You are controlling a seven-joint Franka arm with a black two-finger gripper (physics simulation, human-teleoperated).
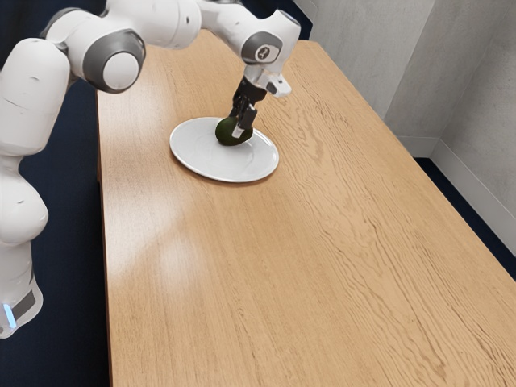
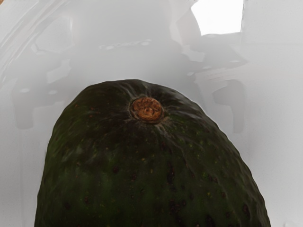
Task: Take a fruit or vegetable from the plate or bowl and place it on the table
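My gripper (image 1: 236, 127) is lowered over the plate in the exterior view, right at a dark green avocado (image 1: 226, 136) and partly covering it. Whether it grips the fruit cannot be made out. The avocado lies on the white plate (image 1: 197, 158), toward the rim farther from the camera. From the wrist view, the avocado (image 2: 142, 175) is large and close under my hand, its brown stem end visible, with the shiny plate (image 2: 118, 61) around it.
The plate rests on a long wooden table (image 1: 282, 282). Bare tabletop stretches from the plate toward the camera and toward the exterior view's right. A grey wall (image 1: 476, 105) stands past the table's edge at the exterior view's upper right.
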